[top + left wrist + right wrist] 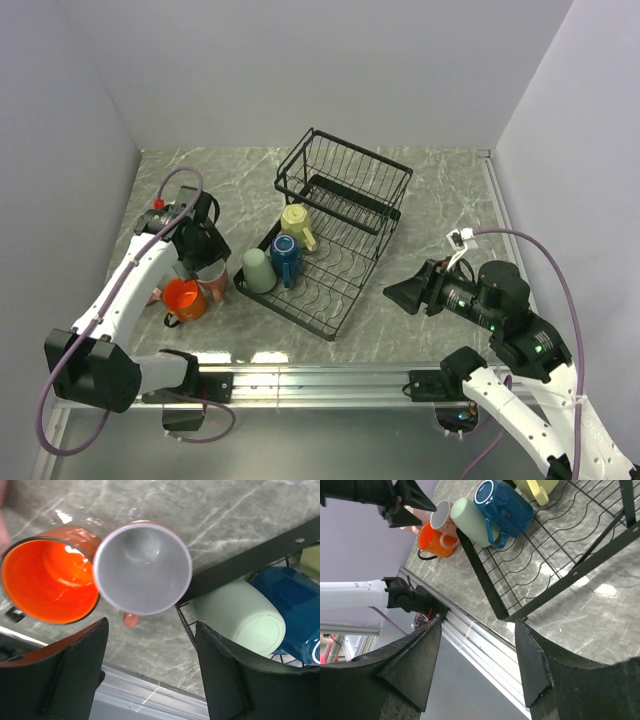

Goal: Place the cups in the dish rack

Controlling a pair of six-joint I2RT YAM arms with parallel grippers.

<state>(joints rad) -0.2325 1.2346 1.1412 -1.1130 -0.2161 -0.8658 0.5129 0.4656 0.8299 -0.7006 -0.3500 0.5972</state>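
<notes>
The left gripper (151,625) hangs with its fingers spread over the upright pink cup (142,567), just beside the orange cup (50,582) on the table left of the dish rack (240,562); it should descend centred, keeping one finger clear of the orange rim, before pinching; the right gripper (479,621) is spread and empty.

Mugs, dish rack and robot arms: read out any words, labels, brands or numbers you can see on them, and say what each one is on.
No readable text in any view.
Orange mug, pink mug, pale green mug, blue mug, yellow mug: plain, no print showing.
Dish rack: bare black wire, no label.
White tag on the right arm's cable: too small to read.
</notes>
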